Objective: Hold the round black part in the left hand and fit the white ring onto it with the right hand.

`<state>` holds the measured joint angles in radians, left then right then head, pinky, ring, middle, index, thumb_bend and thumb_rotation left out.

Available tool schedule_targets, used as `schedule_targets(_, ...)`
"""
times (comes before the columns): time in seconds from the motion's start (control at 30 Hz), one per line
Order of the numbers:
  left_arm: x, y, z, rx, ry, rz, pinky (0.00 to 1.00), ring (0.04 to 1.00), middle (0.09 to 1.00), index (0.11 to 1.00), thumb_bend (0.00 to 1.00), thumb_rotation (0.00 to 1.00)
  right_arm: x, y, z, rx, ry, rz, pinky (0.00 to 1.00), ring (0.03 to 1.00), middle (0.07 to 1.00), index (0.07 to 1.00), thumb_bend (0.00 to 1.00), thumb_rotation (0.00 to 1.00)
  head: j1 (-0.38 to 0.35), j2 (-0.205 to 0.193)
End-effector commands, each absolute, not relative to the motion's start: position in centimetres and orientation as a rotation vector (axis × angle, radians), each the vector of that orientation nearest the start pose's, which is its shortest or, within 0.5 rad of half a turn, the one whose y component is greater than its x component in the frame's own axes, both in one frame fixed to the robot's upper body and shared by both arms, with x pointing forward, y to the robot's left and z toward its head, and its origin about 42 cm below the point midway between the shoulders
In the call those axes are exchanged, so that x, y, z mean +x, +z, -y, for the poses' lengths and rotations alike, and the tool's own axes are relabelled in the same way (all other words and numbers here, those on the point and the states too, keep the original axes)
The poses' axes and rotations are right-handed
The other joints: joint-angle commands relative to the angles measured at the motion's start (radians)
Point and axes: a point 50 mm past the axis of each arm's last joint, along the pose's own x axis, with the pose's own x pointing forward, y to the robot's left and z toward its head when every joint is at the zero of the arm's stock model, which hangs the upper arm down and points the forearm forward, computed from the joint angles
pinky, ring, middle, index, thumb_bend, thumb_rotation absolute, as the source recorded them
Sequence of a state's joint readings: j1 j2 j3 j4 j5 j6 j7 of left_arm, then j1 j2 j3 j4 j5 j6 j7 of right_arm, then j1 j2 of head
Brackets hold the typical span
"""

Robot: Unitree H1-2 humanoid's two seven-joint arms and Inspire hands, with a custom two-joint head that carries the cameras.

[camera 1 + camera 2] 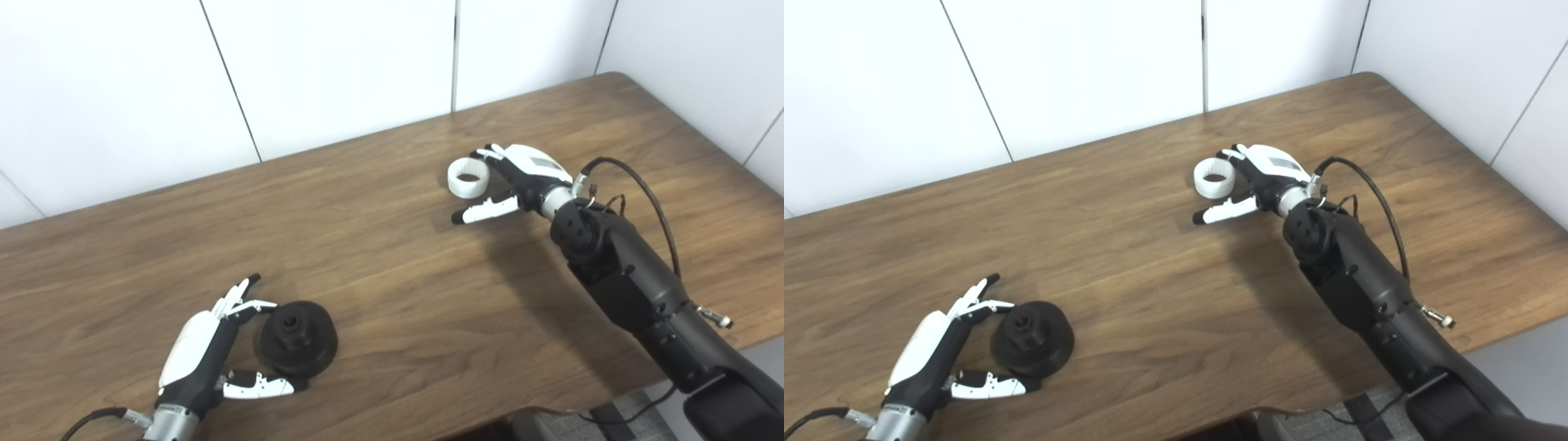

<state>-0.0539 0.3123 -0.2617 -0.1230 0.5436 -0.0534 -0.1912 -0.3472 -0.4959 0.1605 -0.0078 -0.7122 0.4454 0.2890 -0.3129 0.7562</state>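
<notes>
the left hand (205,349) rests at the near left part of the wooden table (380,257), fingers spread and cupped around the round black part (299,338), which sits on the tabletop; thumb and fingertips lie just beside its rim, and contact cannot be confirmed. the right hand (520,177) lies farther back on the right, fingers spread, holding nothing. the white ring (468,177) lies flat on the table between its fingers and thumb.

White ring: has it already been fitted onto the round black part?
No: the white ring lies on the table by the right hand, far from the round black part at the left hand.
</notes>
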Motion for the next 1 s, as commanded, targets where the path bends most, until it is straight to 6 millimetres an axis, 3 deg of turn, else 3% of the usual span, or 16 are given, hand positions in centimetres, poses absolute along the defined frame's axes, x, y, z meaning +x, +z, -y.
schedule_targets(0.0, 28.8, 13.8, -22.1, 0.899, -0.456, 0.197, 0.98, 1.0, 1.0, 0.64, 0.98, 0.29, 39.4, 22.4, 32.3, -1.195, -0.021, -0.096, 0.98, 1.0, 1.0, 0.906, 0.99, 0.56, 0.001, 0.0)
schedule_targets(0.57, 28.8, 14.1, -22.2, 0.892, -0.452, 0.207, 1.0, 1.0, 1.0, 0.636, 0.97, 0.31, 41.8, 21.6, 32.8, -1.207, -0.046, -0.127, 0.96, 1.0, 1.0, 0.926, 0.98, 0.58, 0.022, 0.003)
schedule_targets(0.97, 28.7, 14.1, -22.0, 0.887, -0.453, 0.2, 0.98, 1.0, 1.0, 0.637, 0.97, 0.29, 42.1, 20.8, 31.4, -1.176, -0.067, -0.111, 0.92, 0.999, 1.0, 0.892, 0.92, 0.57, 0.032, 0.007)
